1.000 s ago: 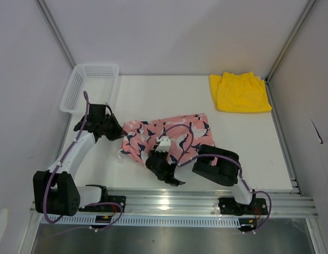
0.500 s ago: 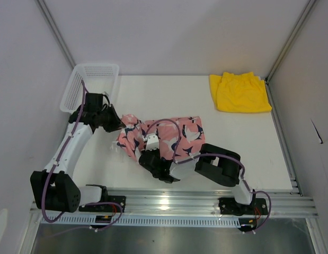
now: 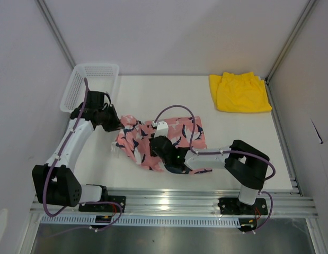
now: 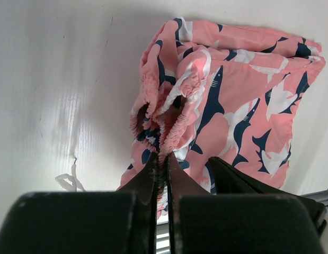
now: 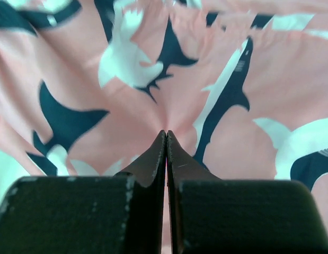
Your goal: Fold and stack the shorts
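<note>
Two pincers clamped, fold under way

Pink shorts (image 3: 133, 142) sit mid-table, bunched tighter than a second ago. My left gripper (image 4: 162, 161) pinches their 9 o'clock waistband; my right gripper (image 5: 166, 135), clamped on cloth, has risen. Yellow shorts (image 3: 240, 92) wait at 1 o'clock.

Pink shorts (image 3: 133, 142) narrower and more bunched than a second ago, right gripper (image 5: 166, 138) higher, over them
</note>
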